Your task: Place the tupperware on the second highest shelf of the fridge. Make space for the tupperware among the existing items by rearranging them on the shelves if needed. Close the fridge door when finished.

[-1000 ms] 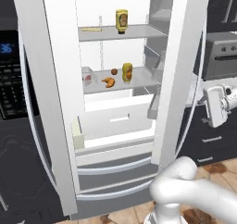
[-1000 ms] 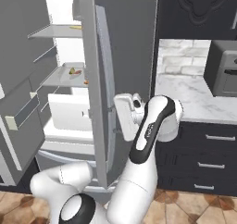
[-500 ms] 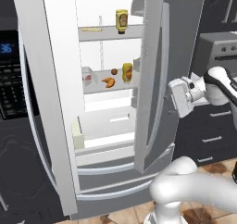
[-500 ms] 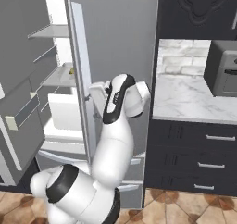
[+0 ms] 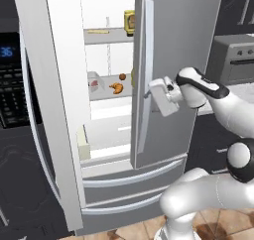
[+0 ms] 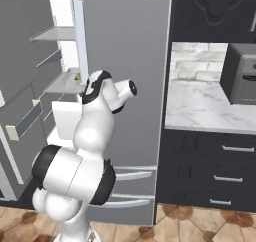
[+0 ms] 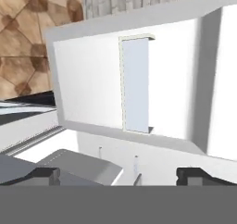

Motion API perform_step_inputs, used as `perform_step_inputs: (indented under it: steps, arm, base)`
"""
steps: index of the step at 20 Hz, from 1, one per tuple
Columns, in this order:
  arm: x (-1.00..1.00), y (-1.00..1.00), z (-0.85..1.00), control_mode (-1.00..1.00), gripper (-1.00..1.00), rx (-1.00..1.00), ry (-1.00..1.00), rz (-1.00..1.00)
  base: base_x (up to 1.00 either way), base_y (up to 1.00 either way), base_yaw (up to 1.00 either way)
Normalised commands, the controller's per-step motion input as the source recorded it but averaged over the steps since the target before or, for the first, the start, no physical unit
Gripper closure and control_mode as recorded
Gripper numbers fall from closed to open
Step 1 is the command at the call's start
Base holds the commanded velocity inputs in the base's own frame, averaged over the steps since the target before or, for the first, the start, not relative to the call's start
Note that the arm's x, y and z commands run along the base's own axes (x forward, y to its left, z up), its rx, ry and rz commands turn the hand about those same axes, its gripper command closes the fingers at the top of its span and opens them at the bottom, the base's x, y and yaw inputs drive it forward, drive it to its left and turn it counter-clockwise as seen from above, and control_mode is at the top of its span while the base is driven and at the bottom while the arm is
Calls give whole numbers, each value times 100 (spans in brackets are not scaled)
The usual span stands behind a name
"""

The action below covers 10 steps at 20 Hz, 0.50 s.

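The fridge [image 5: 173, 60] stands with its left door [image 5: 44, 110] wide open and its right door [image 6: 120, 36] swung most of the way in. My gripper [image 5: 148, 93] is at the right door's inner edge, beside its long handle [image 5: 144, 80]. It is open, and in the hand view the fingertips [image 7: 44, 174] stand far apart with nothing between them. The tupperware [image 5: 94, 81] rests at the left of the second highest shelf [image 5: 101, 95], beside the croissant [image 5: 117, 88]. The yellow bottle [image 5: 129, 22] and a thin yellow stick [image 5: 97, 31] are on the shelf above.
A black wall oven with blue digits [image 5: 10, 75] is left of the fridge. On the right, a marble counter [image 6: 200, 106] carries a dark appliance [image 6: 242, 73] over black drawers [image 6: 215, 171]. The fridge's two bottom drawers [image 5: 129, 184] are shut.
The right fridge door has swung from wide open to nearly shut. My arm and gripper travelled left with it, staying at the door's edge.
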Motion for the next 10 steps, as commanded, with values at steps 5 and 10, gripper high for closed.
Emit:
perform_step_inputs:
  steps: [5,10]
  arm:
    - [100,35,-13,-100,-100,-9,-9,-28]
    - [100,16,-14,-100,-100,-10,-8,-31]
  base:
    - [0,0,0]
    - [0,0,0]
